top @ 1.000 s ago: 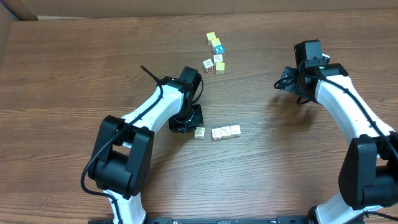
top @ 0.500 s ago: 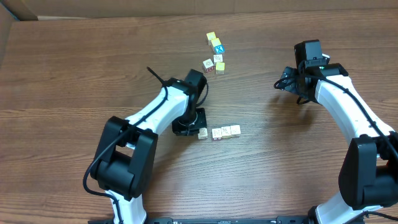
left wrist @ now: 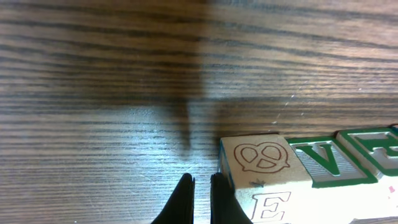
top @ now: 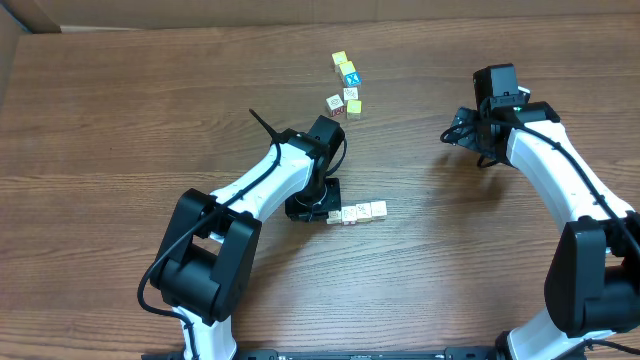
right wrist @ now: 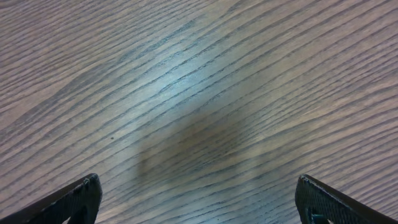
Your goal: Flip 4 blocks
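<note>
The left gripper (left wrist: pixel 202 198) is low over the table (top: pixel 110 130) with its jaws shut, the two fingertips pressed together and holding nothing. Just to its right, touching or all but touching one fingertip, starts the row of four blocks (top: pixel 356 212). The cubes sit face to face, and the row's long axis runs away from the left gripper toward the robot's right, its right end angled slightly farther from the base. The end block (left wrist: pixel 256 158) beside the fingers shows a pretzel drawing on top and an E on its near side; the V block (left wrist: pixel 323 163) and the E block (left wrist: pixel 372 148) follow, both lettered in green. Beyond the left gripper and a little to its right lies a loose cluster of other cubes (top: pixel 346 95), among them the blue X cube (top: pixel 348 76). Well to the right of the left gripper and farther out, the right gripper (right wrist: pixel 198 186) hangs over bare wood, jaws spread wide and empty.
</note>
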`<act>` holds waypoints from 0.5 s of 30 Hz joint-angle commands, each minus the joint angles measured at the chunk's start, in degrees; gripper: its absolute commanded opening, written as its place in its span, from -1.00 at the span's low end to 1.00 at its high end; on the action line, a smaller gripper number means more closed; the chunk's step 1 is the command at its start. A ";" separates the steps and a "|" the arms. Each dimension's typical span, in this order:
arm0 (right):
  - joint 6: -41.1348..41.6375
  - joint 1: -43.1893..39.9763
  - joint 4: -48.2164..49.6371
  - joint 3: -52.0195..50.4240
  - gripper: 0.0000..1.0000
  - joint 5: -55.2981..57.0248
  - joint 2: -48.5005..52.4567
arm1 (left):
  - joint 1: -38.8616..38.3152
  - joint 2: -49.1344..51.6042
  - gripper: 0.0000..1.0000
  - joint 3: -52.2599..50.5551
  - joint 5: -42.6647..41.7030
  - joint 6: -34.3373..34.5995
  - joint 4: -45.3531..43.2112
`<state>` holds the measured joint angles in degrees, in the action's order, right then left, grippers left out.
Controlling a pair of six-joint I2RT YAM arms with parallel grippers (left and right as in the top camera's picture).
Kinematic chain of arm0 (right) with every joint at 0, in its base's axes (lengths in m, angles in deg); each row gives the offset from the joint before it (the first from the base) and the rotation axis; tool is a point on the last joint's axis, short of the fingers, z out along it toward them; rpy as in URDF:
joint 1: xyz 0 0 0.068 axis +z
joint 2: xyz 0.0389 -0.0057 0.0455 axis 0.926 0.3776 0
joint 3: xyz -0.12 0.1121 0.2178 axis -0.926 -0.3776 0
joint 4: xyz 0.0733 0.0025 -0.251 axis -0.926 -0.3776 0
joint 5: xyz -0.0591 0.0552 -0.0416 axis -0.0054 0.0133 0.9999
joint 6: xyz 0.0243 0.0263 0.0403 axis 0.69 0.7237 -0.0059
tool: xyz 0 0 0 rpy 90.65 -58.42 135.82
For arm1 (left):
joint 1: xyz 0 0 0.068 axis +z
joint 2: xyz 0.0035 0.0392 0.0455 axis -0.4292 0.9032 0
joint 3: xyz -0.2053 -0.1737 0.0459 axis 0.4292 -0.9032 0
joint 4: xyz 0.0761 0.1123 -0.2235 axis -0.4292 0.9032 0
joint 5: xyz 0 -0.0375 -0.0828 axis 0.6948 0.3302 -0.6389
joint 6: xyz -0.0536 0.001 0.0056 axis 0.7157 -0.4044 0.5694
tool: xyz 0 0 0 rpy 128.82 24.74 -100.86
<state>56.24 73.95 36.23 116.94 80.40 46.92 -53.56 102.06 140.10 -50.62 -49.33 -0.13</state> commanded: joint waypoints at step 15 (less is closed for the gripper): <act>-0.37 0.11 0.33 0.90 1.00 0.81 -0.39 | 0.04 -0.85 -0.91 -0.24 -0.20 1.20 -1.29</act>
<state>56.24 73.95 36.23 116.94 80.38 46.92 -53.56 102.06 140.10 -51.03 -48.89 -1.16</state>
